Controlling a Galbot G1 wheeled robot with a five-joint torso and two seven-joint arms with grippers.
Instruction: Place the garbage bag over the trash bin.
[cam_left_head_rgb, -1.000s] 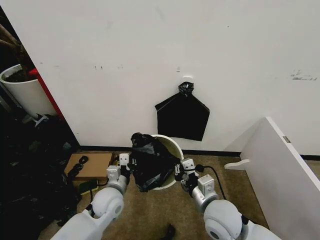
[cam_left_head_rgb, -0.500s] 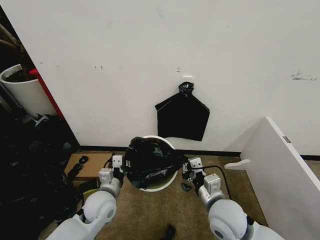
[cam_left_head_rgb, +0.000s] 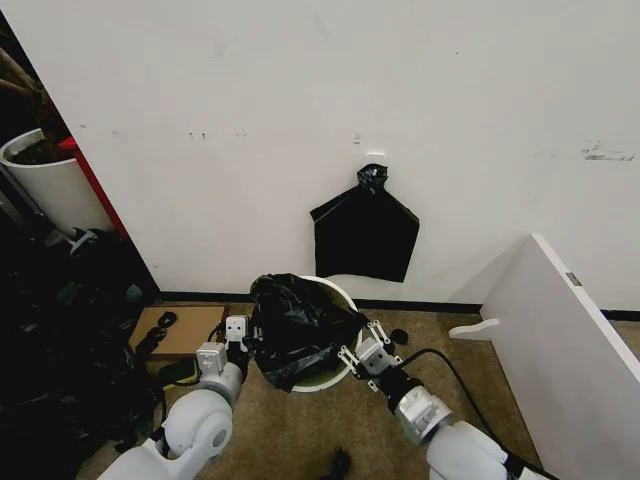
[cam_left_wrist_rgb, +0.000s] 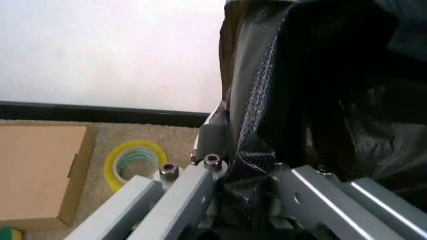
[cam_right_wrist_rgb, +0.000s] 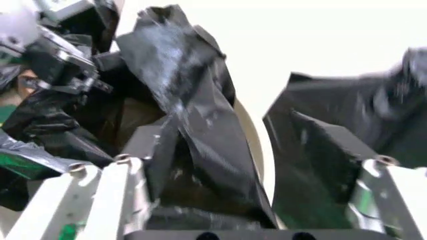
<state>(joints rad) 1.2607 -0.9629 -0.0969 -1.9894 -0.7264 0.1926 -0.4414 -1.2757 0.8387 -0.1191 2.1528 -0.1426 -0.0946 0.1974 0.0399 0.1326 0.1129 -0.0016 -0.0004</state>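
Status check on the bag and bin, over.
Left tool shut on the garbage bag, right tool opening. Bag bunched over the trash bin, rim partly uncovered. Nothing blocking.

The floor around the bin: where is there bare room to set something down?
Bare carpet lies right of the trash bin, up to the white panel, apart from a black cable. Left is crowded: a cardboard box, tape roll and dark clutter.

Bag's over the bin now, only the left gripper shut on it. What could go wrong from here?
1. The garbage bag is bunched over the trash bin, whose far rim is bare; it may slide off that side.
2. The left gripper alone holds the bag, so the thin film could tear or slip out.
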